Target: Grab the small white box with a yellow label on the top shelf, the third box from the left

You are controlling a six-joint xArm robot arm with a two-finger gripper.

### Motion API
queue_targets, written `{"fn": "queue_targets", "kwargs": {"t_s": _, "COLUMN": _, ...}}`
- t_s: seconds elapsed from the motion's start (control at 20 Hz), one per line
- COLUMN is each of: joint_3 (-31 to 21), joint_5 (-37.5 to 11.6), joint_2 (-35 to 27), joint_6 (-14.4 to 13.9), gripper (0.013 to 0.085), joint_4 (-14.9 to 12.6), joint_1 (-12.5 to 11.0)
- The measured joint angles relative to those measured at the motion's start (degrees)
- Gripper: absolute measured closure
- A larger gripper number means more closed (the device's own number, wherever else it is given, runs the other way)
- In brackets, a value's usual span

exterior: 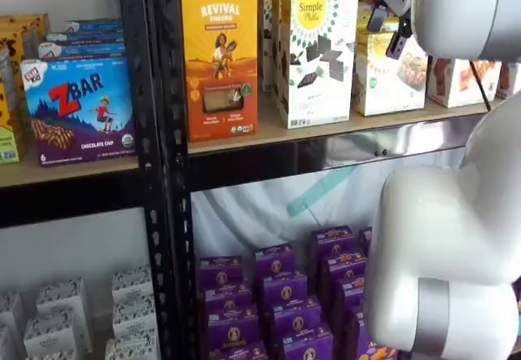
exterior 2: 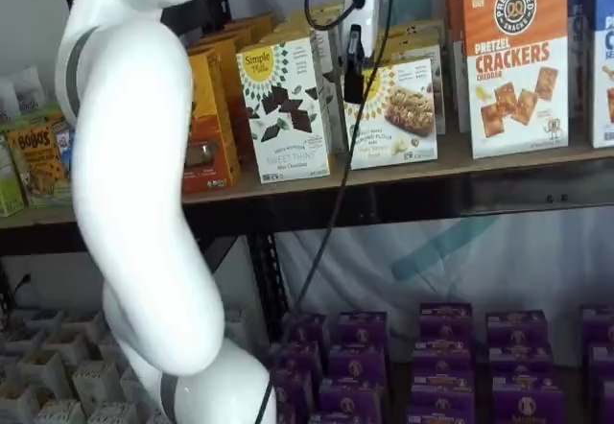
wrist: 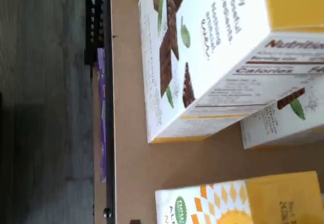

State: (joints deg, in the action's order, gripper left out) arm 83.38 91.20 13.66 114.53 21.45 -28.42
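The small white carton with a yellow top edge and sunburst label (exterior 2: 392, 112) is standing upright on the light tan wooden top shelf (exterior 2: 403, 170), its printed front facing outward and showing a pale baked-goods picture; its writing is too small to read. Just beside it, the taller white "Simple Mills" carton with dark chocolate squares (exterior 2: 285, 107) is reading "Sweet Thins". On the other side, an orange-and-white box (exterior 2: 515, 59) is reading "Pretzel Crackers". An orange "Revival" box (exterior: 220, 63) and a blue "ZBar Chocolate Chip" box (exterior: 79, 109) are showing too. The black-fingered pincer (exterior 2: 353, 64) is hanging in front of the small carton's upper edge, seen side-on; its jaws are standing wide apart, gripping nothing.
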Motion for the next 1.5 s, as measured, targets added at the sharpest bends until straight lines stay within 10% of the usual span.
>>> {"fn": "queue_targets", "kwargs": {"t_s": 0.35, "joint_3": 2.3, "joint_5": -0.6, "joint_2": -1.4, "joint_6": -0.2, "gripper": 0.013, "joint_4": 2.4, "joint_1": -0.6}}
{"fn": "queue_targets", "kwargs": {"t_s": 1.1, "joint_3": 6.6, "joint_5": 3.6, "joint_2": -5.5, "joint_6": -1.6, "gripper": 0.013, "joint_4": -10.5, "joint_1": 3.5}}
{"fn": "queue_targets", "kwargs": {"t_s": 1.5, "joint_3": 2.6, "joint_5": 1.0, "joint_2": -3.5, "joint_6": -1.7, "gripper": 0.013, "joint_4": -12.8, "joint_1": 4.3}}
